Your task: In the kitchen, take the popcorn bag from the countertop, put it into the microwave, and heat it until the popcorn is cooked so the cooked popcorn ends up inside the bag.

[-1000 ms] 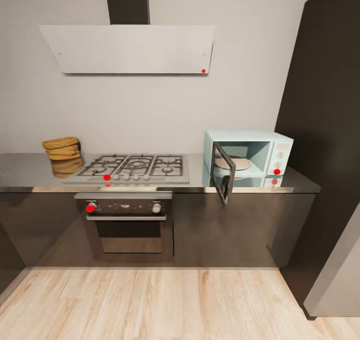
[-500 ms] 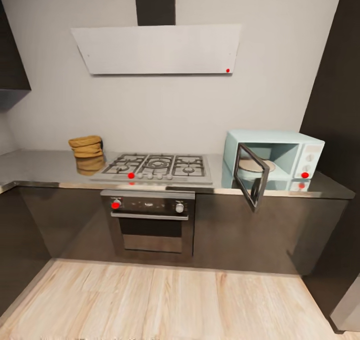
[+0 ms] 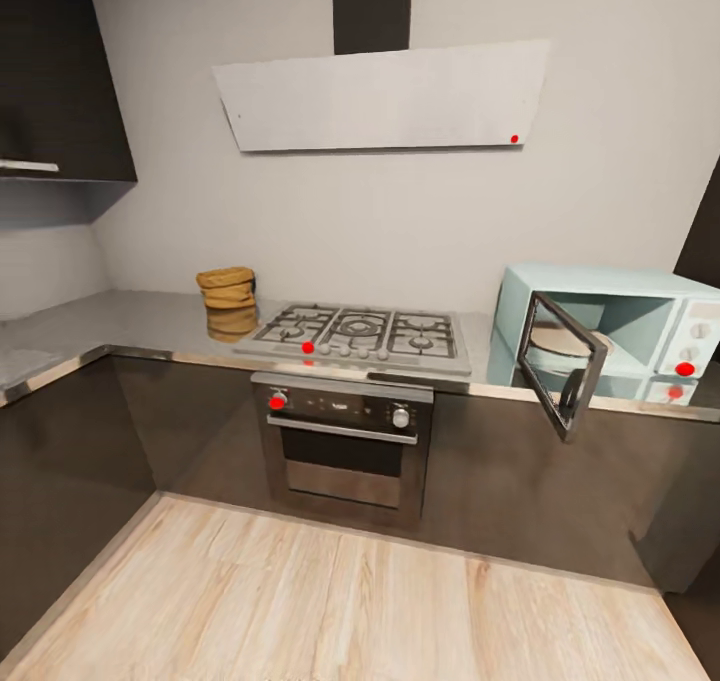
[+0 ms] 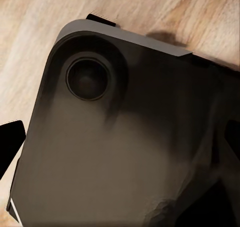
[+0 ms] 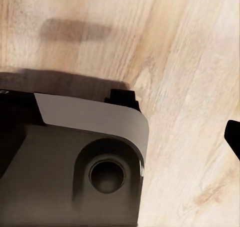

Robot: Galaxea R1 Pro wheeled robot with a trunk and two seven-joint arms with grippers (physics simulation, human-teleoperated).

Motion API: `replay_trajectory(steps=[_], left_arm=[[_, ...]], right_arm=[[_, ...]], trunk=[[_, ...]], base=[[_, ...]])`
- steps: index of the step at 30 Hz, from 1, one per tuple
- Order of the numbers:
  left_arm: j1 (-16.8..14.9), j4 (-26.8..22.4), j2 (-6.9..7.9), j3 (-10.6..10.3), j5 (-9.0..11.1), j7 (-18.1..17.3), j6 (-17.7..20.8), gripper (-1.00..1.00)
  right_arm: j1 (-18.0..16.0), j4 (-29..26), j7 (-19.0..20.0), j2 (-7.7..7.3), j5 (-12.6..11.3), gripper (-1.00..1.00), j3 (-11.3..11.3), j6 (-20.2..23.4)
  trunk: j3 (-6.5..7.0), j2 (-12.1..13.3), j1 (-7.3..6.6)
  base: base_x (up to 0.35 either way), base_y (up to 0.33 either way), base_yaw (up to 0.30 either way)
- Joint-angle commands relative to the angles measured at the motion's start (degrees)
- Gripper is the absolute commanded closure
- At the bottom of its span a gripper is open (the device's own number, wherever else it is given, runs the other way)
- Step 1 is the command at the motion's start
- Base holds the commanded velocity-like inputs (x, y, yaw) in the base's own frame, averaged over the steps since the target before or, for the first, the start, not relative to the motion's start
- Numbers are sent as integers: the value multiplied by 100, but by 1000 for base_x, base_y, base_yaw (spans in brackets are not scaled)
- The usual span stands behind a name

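Note:
The popcorn bag [image 3: 228, 288], a squat tan sack with a rolled rim, stands on the grey countertop [image 3: 130, 319] left of the hob, mirrored in the steel. The pale blue microwave [image 3: 650, 306] sits at the far right of the counter. Its dark glass door [image 3: 562, 363] is swung wide open, showing a round plate inside. The sack's contents are too small to make out. In the left wrist view my left gripper [image 4: 120, 142] hangs over my own dark base, with black fingertips [image 4: 11, 146] at the picture's sides, open and empty. My right gripper [image 5: 120, 137] is likewise open over the wooden floor.
A gas hob [image 3: 362, 336] with black grates lies between sack and microwave, above a built-in oven [image 3: 345, 441]. A slanted white hood [image 3: 385, 96] hangs overhead. A dark wall cabinet [image 3: 60, 71] and a side counter [image 3: 40, 356] close the left corner. Wood floor [image 3: 350, 601] lies before the cabinets.
The whole head view has shifted rightward as the camera turned left: the corner counter and wall cabinet came into sight. The sack, microwave and open door stayed put.

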Motion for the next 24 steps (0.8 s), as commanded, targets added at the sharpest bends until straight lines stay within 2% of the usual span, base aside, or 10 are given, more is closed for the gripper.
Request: replay_trajectory(steps=[1,17,19,20,24], left_arm=[[-1,-1,-2,5,19,1,-14,-100],[-1,6,3,11,26,1,-14,-100],[-1,2,1,11,26,1,-14,-100],[-1,-1,-1,11,26,1,-14,-100],[-1,-1,-2,11,26,1,-14,-100]], right_arm=[[22,18,11,6,48,-100,-48,-27],[53,18,-6,31,43,-100,-48,-45],[84,18,-5,52,47,-100,-48,-45],[309,13,-17,169,52,-100,-48,-93],[339,9,-20,182,52,-100,-48,-99]], trunk=[[-5,-3,0],[-5,-3,0],[-5,-3,0],[-5,-3,0],[-5,-3,0]], base=[[0,0,288],[0,0,294],[0,0,295],[0,0,295],[0,0,295]])
